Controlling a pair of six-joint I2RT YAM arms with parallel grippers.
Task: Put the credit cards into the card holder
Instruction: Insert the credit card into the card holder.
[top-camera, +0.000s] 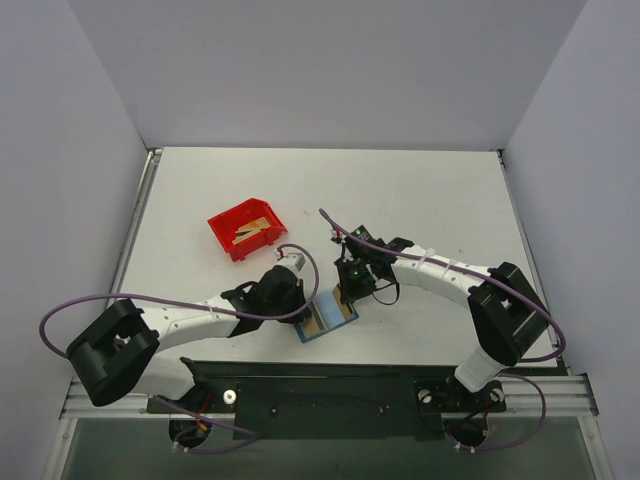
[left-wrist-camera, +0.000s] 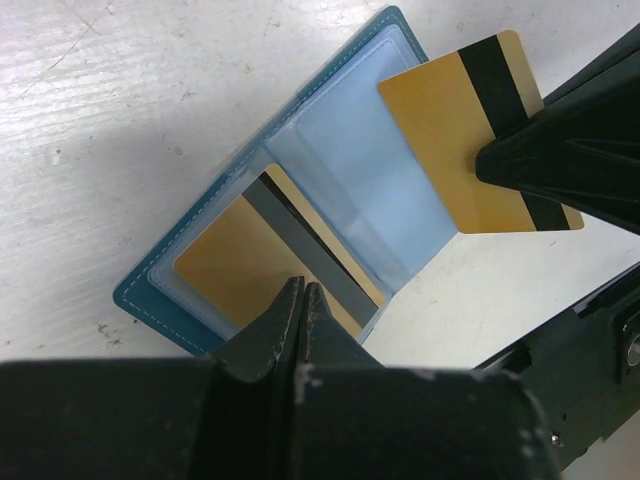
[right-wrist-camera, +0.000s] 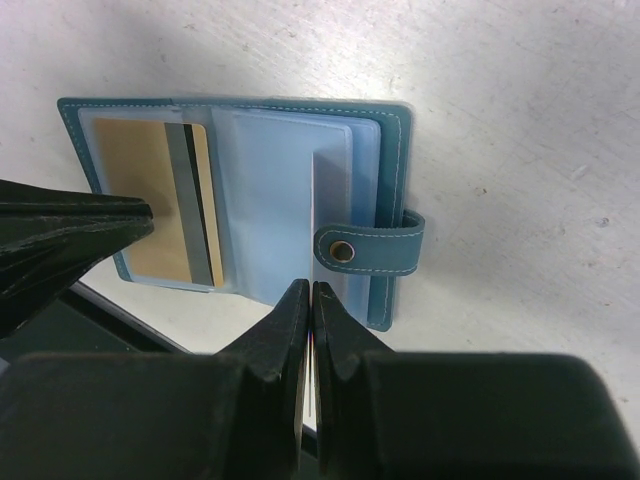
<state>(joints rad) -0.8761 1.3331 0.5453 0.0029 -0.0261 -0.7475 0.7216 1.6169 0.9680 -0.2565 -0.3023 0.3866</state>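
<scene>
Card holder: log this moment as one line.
card holder: open, lying flat | stowed card: one, in a sleeve | left gripper: shut, tip at that sleeve | right gripper: shut on second card, over the other page

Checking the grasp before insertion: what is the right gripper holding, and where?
The right gripper pinches a credit card on its dark-striped long edge.

card holder (left-wrist-camera: 340, 170): you see a teal-blue cover with pale stitching, light-blue sleeves inside
held credit card (left-wrist-camera: 440, 130): gold-tan, 1 black stripe
sleeved credit card (left-wrist-camera: 230, 265): gold-tan, 1 grey stripe
bin (top-camera: 222, 226): red
table (top-camera: 420, 190): white, with grey specks in your wrist views
</scene>
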